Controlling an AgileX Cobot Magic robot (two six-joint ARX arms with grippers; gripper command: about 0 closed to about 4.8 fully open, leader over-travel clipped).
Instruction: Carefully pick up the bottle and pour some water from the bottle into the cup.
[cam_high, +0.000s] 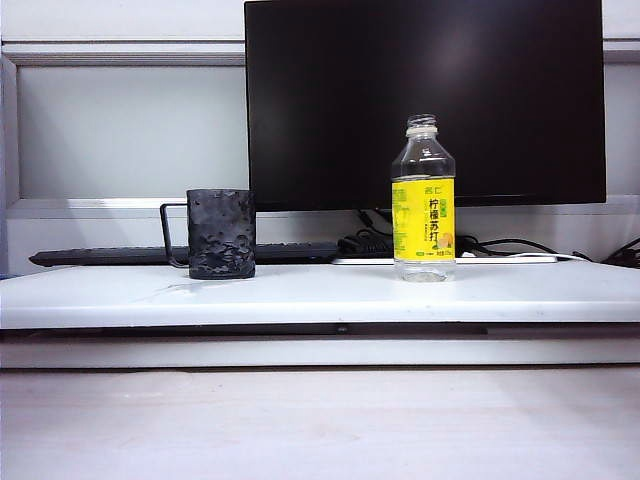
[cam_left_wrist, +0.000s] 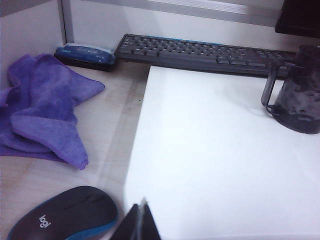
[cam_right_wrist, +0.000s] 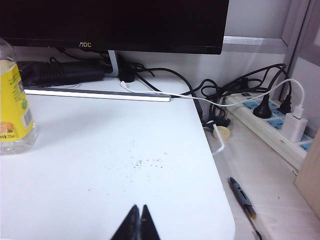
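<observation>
The bottle (cam_high: 423, 200) stands upright and uncapped on the white board (cam_high: 320, 292), right of centre, with a yellow label; a shallow layer of clear water shows at its base. It also shows in the right wrist view as the bottle (cam_right_wrist: 14, 102). The cup (cam_high: 221, 233), a dark bumpy mug with a thin wire handle, stands to the left; the left wrist view shows the cup (cam_left_wrist: 300, 92) too. My left gripper (cam_left_wrist: 142, 206) is shut and empty, far from the cup. My right gripper (cam_right_wrist: 139, 209) is shut and empty, well short of the bottle. Neither gripper shows in the exterior view.
A black monitor (cam_high: 425, 100) and keyboard (cam_left_wrist: 205, 52) stand behind the board. A purple cloth (cam_left_wrist: 42, 107) and a dark mouse (cam_left_wrist: 62, 215) lie off the board near the left gripper. Cables, a power strip (cam_right_wrist: 272, 122) and a pen (cam_right_wrist: 242, 196) lie off its other side.
</observation>
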